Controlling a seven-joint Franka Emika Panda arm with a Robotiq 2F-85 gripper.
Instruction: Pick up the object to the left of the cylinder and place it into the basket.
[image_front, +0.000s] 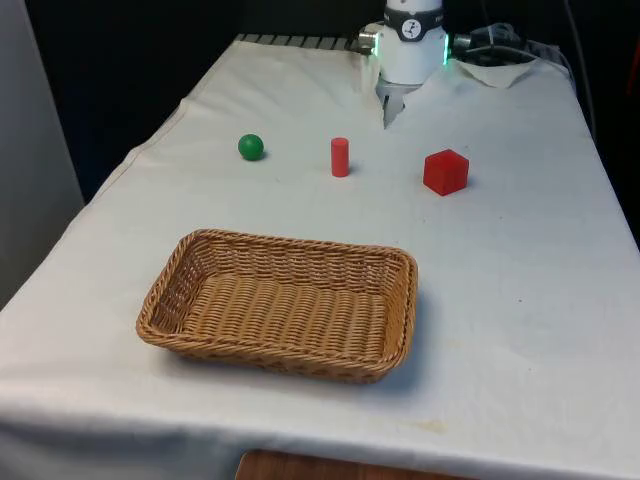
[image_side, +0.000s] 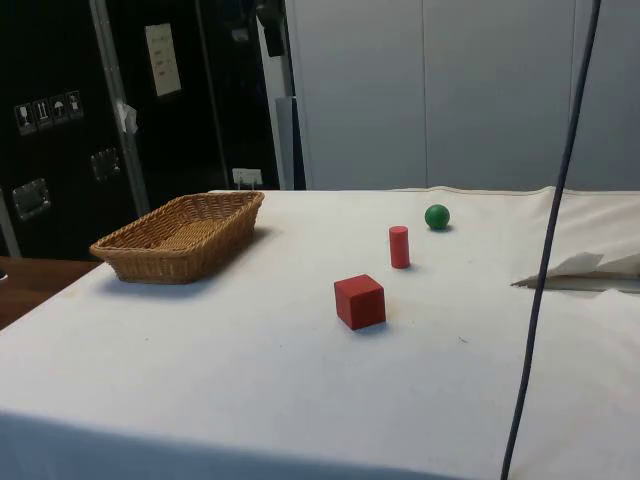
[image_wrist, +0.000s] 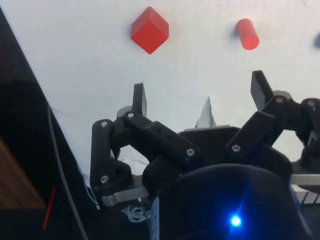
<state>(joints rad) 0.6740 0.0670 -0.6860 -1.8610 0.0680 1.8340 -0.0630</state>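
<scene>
We saw the claw (image_wrist: 200, 95) spread apart above the table (image_front: 520, 300), well away from the green ball (image_front: 251, 147), red cylinder (image_front: 340, 157) and basket (image_front: 285, 305).

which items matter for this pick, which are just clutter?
Job:
green ball, on the front view's left of the cylinder
red cylinder, the reference
basket, the target
gripper, open, holding nothing

Lying about:
red cube, on the cylinder's other side

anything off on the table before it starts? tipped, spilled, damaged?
Nothing stands out. Green ball, upright red cylinder and red cube sit apart in a row; the basket is empty and level.
</scene>
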